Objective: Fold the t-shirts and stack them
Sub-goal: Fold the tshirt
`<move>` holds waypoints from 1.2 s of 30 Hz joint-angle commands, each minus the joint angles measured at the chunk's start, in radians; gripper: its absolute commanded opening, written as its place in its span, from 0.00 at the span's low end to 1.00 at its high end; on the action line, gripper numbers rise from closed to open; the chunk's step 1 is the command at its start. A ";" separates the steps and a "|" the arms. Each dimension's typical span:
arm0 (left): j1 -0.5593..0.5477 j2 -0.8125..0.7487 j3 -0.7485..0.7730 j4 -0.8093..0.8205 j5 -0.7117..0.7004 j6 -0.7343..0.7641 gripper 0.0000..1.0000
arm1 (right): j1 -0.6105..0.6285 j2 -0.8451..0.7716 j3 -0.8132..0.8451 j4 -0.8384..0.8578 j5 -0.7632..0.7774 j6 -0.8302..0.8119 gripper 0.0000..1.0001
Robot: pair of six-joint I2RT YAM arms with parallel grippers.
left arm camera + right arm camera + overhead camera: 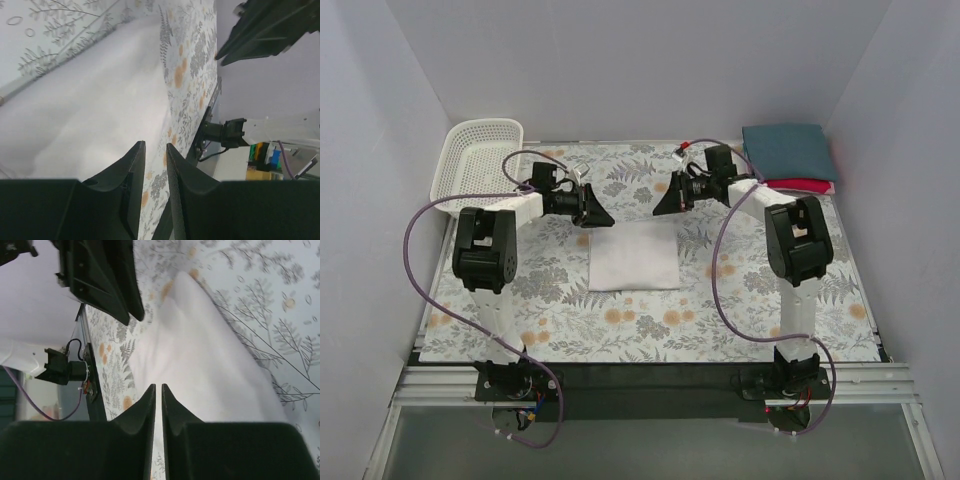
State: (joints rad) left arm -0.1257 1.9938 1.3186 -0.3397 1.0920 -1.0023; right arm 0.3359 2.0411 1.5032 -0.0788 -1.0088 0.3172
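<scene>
A white t-shirt (635,257), folded into a flat rectangle, lies in the middle of the floral cloth. It also shows in the left wrist view (90,100) and the right wrist view (200,360). A folded dark teal shirt (785,150) lies on a red shirt (812,186) at the far right corner. My left gripper (595,212) hovers over the white shirt's far left corner, jaws a narrow gap apart and empty (155,145). My right gripper (667,205) hovers over the far right corner, jaws together and empty (158,386).
A white mesh basket (475,155) stands at the far left corner, upright on the table. The floral table cloth (570,320) covers the table. Grey walls close in the back and both sides. Purple cables loop beside both arms.
</scene>
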 commanded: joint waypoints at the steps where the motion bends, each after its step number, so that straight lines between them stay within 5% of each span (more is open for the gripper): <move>1: 0.009 0.057 0.007 0.213 -0.058 -0.172 0.23 | -0.003 0.134 0.020 0.070 -0.004 0.097 0.14; 11: 0.106 0.224 -0.033 0.245 -0.145 -0.240 0.22 | -0.069 0.283 0.035 0.070 0.082 0.049 0.13; 15: 0.124 0.191 -0.018 0.252 -0.015 -0.213 0.23 | -0.093 0.248 0.061 0.065 0.038 0.062 0.15; 23: 0.101 -0.232 -0.012 0.122 -0.081 0.086 0.41 | -0.097 -0.147 0.086 -0.104 0.203 -0.154 0.72; 28: -0.073 -0.466 -0.117 0.033 -0.392 0.417 0.49 | -0.097 -0.321 0.026 -0.280 0.372 -0.314 0.82; 31: -0.224 -0.564 -0.211 0.059 -0.565 0.571 0.51 | -0.098 -0.432 -0.050 -0.299 0.444 -0.409 0.98; 34: -0.351 -0.572 -0.251 0.064 -0.629 0.636 0.51 | -0.116 -0.498 -0.126 -0.308 0.553 -0.302 0.98; 36: -0.469 -0.553 -0.272 0.064 -0.707 0.681 0.51 | -0.171 -0.516 -0.188 -0.314 0.475 -0.296 0.98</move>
State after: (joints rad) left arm -0.4976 1.4010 1.0962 -0.2295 0.5838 -0.4793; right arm 0.2256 1.5127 1.4040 -0.3061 -0.5838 0.0120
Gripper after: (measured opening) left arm 0.510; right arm 0.983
